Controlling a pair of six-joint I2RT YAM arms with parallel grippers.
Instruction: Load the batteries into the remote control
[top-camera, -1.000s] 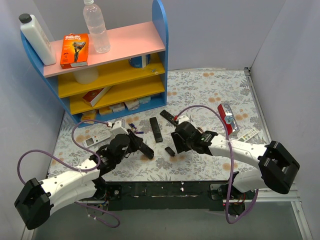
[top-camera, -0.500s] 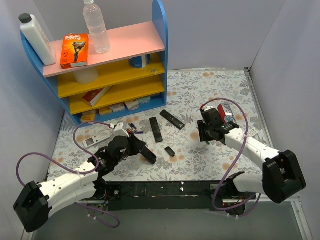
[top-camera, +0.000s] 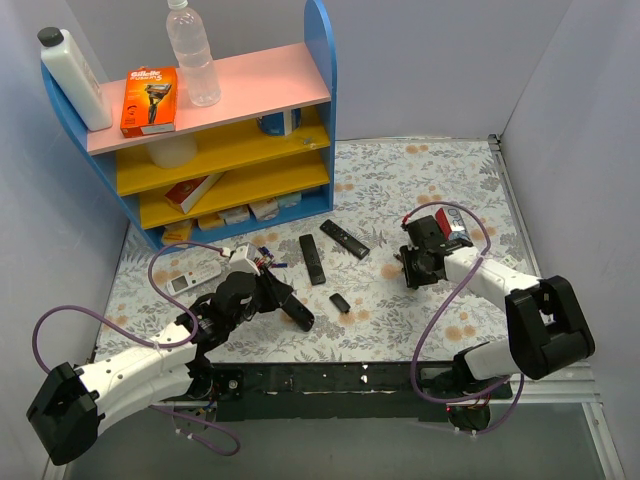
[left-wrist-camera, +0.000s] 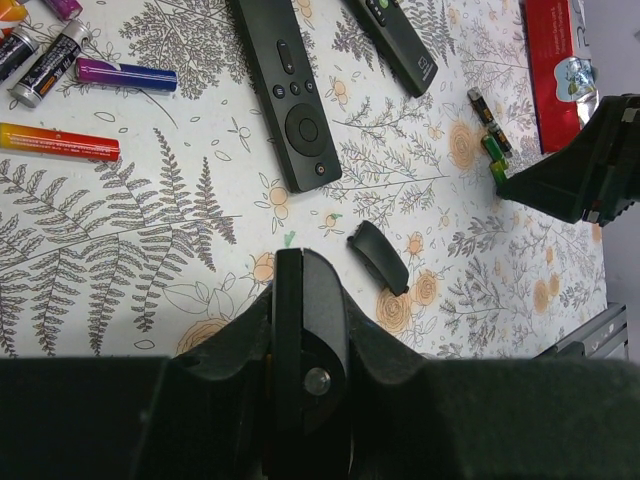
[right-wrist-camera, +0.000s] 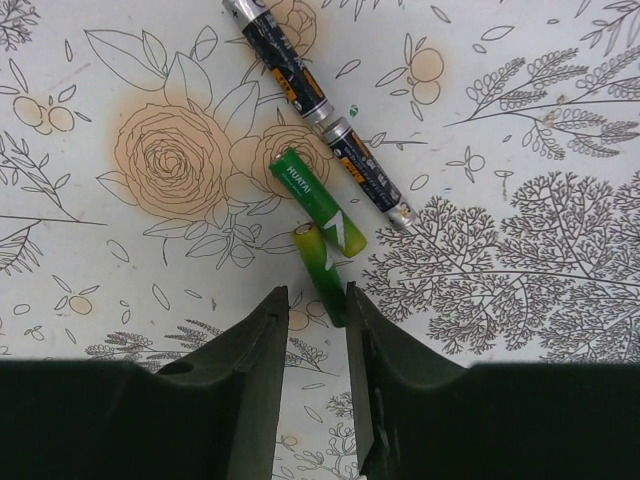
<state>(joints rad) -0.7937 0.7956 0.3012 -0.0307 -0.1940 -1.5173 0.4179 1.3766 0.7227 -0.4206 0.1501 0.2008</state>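
Observation:
My left gripper (top-camera: 287, 301) is shut on a black remote control (left-wrist-camera: 300, 290), held edge-on just above the table; in the left wrist view the gripper (left-wrist-camera: 310, 325) pinches it from both sides. Two green-and-yellow batteries (right-wrist-camera: 318, 200) (right-wrist-camera: 322, 272) lie side by side on the mat, also seen in the left wrist view (left-wrist-camera: 493, 160). My right gripper (right-wrist-camera: 312, 298) is open right over them, and the nearer battery's end lies between its fingers, close to the right one. In the top view the right gripper (top-camera: 405, 266) is right of centre.
A loose black battery cover (top-camera: 340, 302) lies mid-table. Two black remotes (top-camera: 312, 258) (top-camera: 343, 238) lie behind it. Two black cells (right-wrist-camera: 285, 70) (right-wrist-camera: 365, 170) lie beside the green ones. Red and blue cells (left-wrist-camera: 60, 143) (left-wrist-camera: 125, 75) lie left. A shelf (top-camera: 200, 150) stands back left.
My right arm swung from beside the battery cover out to the right and settled over the green batteries. My left gripper with the remote barely moved.

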